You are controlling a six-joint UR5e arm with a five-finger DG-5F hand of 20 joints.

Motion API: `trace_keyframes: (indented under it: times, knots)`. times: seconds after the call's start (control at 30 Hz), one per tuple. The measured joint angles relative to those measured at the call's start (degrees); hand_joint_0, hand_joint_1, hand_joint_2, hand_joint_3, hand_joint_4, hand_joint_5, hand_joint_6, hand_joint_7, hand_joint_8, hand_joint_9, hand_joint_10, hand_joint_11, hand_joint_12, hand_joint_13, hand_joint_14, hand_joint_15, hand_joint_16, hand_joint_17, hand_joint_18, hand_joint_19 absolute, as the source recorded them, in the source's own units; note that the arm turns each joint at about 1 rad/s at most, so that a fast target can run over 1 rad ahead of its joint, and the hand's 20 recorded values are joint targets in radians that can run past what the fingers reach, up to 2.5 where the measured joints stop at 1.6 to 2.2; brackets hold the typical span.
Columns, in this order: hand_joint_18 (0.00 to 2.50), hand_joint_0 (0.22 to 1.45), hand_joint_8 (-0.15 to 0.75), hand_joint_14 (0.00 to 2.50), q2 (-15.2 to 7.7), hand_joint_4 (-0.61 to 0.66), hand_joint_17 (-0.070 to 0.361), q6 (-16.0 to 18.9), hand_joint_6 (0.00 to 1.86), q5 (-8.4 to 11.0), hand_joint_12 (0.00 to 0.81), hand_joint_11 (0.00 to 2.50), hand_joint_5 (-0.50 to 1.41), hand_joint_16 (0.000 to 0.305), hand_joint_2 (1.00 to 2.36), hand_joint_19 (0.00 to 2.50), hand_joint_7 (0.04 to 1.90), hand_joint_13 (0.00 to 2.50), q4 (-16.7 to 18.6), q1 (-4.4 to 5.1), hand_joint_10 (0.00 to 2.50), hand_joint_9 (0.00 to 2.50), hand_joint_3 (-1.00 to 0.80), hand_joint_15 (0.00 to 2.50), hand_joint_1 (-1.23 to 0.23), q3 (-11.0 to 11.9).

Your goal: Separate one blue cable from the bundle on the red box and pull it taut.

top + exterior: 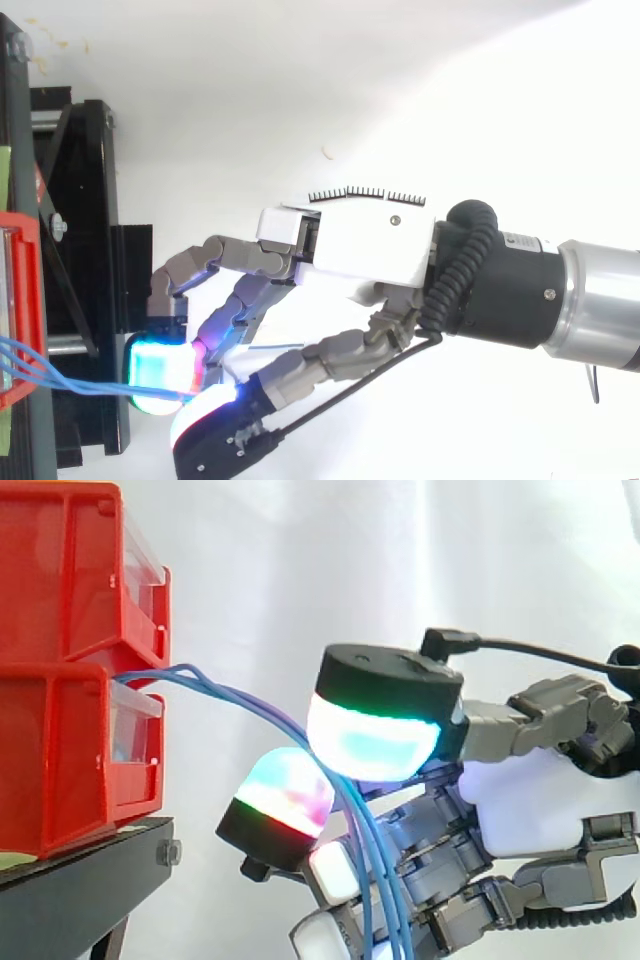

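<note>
Two red plastic bins stand stacked at the left of the side view, the upper red bin [60,570] resting directly on the lower red bin [60,750], and both sit on one black metal stand [80,880] before the white curtain [400,560]. A bundle of thin blue cables [378,880], at least three strands as far as can be counted, comes out from the gap between the two bins, arches to the right and drops steeply to the bottom edge of the view. It hangs in a loose curve and is not stretched straight. The one robot hand [360,245] reaches in from the right on its silver and black arm [590,300], with its fingers curled toward the bins. Its fingertips close narrowly on the bundle. One thick pad glowing white, cyan and green [375,742] sits above and just right of the strands. A second pad glowing cyan, red and green [280,802] sits below and left of them, so the cables pass between the two. From above, the strands fan out at the red bin's edge [20,300] and draw together to a single point where the cyan pad meets the white-glowing thumb pad. The strands lie too close together to tell whether one is separated from the rest.
</note>
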Motion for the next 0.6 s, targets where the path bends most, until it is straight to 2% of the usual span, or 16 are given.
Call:
trace_keyframes:
  times: [0.13, 0.23, 0.3, 0.43, 0.53, 0.6]
  knots:
    - [0.71, 0.61, 0.316, 0.01, -0.02, 0.19, 0.117, -0.03, 0.83, 0.0, 0.348, 0.59, -0.15, 0.052, 1.0, 0.7, 1.15, 0.9, 0.0, -0.01, 0.02, 0.97, -0.49, 0.46, -0.74, 0.08]
    - [0.71, 0.63, 0.32, 0.01, 0.0, 0.14, 0.117, -0.04, 0.84, 0.0, 0.348, 0.6, -0.15, 0.052, 1.01, 0.7, 1.2, 0.9, 0.0, -0.02, 0.02, 0.97, -0.36, 0.46, -0.78, 0.12]
    - [0.72, 0.63, 0.316, 0.01, -0.01, 0.08, 0.117, -0.04, 0.87, 0.0, 0.348, 0.59, -0.16, 0.052, 1.02, 0.7, 1.16, 0.89, 0.0, -0.02, 0.02, 0.94, -0.27, 0.46, -0.83, 0.12]
    - [0.72, 0.66, 0.308, 0.01, -0.01, 0.03, 0.118, -0.02, 0.89, 0.0, 0.346, 0.59, -0.18, 0.052, 1.02, 0.69, 1.17, 0.89, 0.0, 0.0, 0.02, 0.9, -0.2, 0.45, -0.9, 0.13]
    - [0.72, 0.69, 0.3, 0.01, 0.0, 0.03, 0.118, 0.0, 0.9, 0.0, 0.345, 0.57, -0.2, 0.052, 1.02, 0.68, 1.16, 0.86, 0.0, 0.0, 0.02, 0.85, -0.22, 0.45, -0.93, 0.14]
    - [0.7, 0.73, 0.291, 0.01, 0.01, 0.09, 0.118, 0.01, 0.89, 0.0, 0.343, 0.58, -0.2, 0.053, 1.01, 0.66, 1.16, 0.84, 0.0, 0.01, 0.02, 0.82, -0.32, 0.44, -0.96, 0.13]
